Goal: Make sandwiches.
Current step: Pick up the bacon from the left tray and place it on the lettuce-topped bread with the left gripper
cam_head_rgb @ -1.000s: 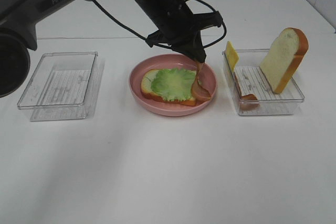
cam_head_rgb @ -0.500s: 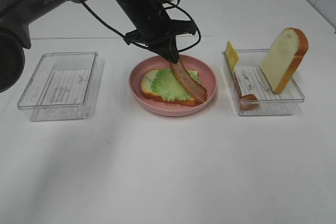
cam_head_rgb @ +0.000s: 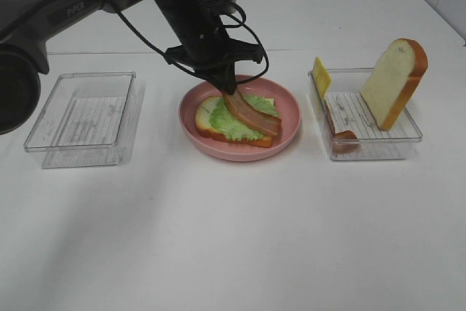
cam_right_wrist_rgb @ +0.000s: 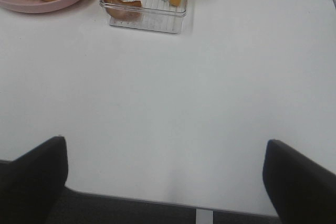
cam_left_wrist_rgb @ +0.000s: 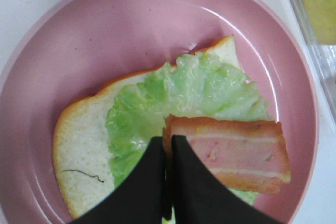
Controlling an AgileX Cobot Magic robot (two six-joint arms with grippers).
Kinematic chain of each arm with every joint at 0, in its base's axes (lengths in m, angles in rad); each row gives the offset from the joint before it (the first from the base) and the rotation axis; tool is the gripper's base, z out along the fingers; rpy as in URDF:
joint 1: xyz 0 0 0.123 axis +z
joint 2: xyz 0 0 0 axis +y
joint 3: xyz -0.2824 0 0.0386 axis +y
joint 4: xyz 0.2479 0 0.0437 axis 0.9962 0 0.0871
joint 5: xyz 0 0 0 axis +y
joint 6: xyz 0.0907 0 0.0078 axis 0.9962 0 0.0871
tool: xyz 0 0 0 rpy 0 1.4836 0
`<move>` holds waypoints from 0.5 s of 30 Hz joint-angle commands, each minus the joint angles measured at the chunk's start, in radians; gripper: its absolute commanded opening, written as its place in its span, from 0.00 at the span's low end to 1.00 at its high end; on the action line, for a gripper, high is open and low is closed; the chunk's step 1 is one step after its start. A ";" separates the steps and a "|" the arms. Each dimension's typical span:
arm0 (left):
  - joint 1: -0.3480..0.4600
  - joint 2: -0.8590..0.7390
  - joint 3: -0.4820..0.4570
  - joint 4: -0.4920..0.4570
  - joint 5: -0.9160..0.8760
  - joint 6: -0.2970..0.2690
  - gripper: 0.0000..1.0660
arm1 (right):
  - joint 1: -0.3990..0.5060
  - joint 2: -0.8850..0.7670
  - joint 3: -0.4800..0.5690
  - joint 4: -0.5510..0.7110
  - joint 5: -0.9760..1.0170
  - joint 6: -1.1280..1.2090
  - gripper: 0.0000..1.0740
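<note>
A bread slice (cam_head_rgb: 207,118) topped with green lettuce (cam_head_rgb: 237,123) lies on the round pink plate (cam_head_rgb: 287,107). My left gripper (cam_head_rgb: 222,87) is shut on one end of a bacon strip (cam_head_rgb: 255,116), which lies slanted across the lettuce. In the left wrist view the fingers (cam_left_wrist_rgb: 157,182) pinch the bacon (cam_left_wrist_rgb: 231,158) over the lettuce (cam_left_wrist_rgb: 178,93) and bread (cam_left_wrist_rgb: 79,145). The right tray (cam_head_rgb: 371,132) holds an upright bread slice (cam_head_rgb: 393,81), a yellow cheese square (cam_head_rgb: 320,76) and another bacon strip (cam_head_rgb: 336,129). My right gripper (cam_right_wrist_rgb: 165,177) is open above bare table, out of the exterior view.
An empty clear tray (cam_head_rgb: 84,118) sits at the left. In the right wrist view the right tray (cam_right_wrist_rgb: 147,17) and the plate's edge (cam_right_wrist_rgb: 47,1) show at the far side, and the table's front edge (cam_right_wrist_rgb: 157,203) runs between the fingers.
My left gripper has moved left and down with the bacon, from the plate's right rim to over the sandwich. The strip now lies across the lettuce.
</note>
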 commanded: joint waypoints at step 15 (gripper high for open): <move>-0.001 -0.015 -0.003 0.029 0.036 -0.007 0.96 | 0.000 -0.003 0.001 0.003 -0.004 0.000 0.92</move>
